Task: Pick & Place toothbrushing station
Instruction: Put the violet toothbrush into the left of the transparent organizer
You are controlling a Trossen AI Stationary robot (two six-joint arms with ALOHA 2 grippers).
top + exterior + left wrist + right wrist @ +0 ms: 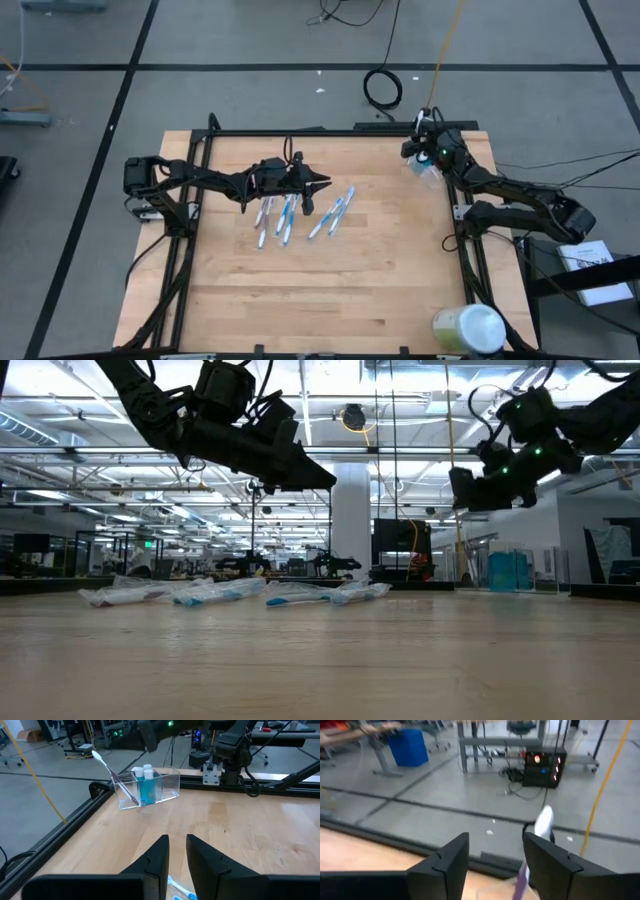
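**A:** How many toothbrushes lie loose on the wooden table (330, 290)?

**B:** From above I count about six wrapped toothbrushes (288, 218) in a loose row near the middle, blue and white. They overlap a little, so the count is not firm. The low view shows the same group flat on the boards.

**A:** And the station itself?

**B:** One clear plastic cup (150, 787), a small rectangular one, stands near the far right corner of the table, just inside the black frame (468, 262). Inside it I see one purple toothbrush (116, 776) leaning tilted, its white head poking out above the rim, and two teal tubes (145, 784) with white tops standing upright.

**A:** Where are the arms?

**B:** The left gripper (318, 183) hangs above the table, over the far ends of the loose toothbrushes. Its fingers (156, 857) stand slightly apart with nothing between them.

**A:** The right one?

**B:** The right gripper (420, 152) hovers over the cup at the far right corner. Its fingers are partly open and empty; the purple toothbrush shows just beyond them.

**A:** Anything else?

**B:** One large pale green-and-white round container (468, 329) at the near right edge.
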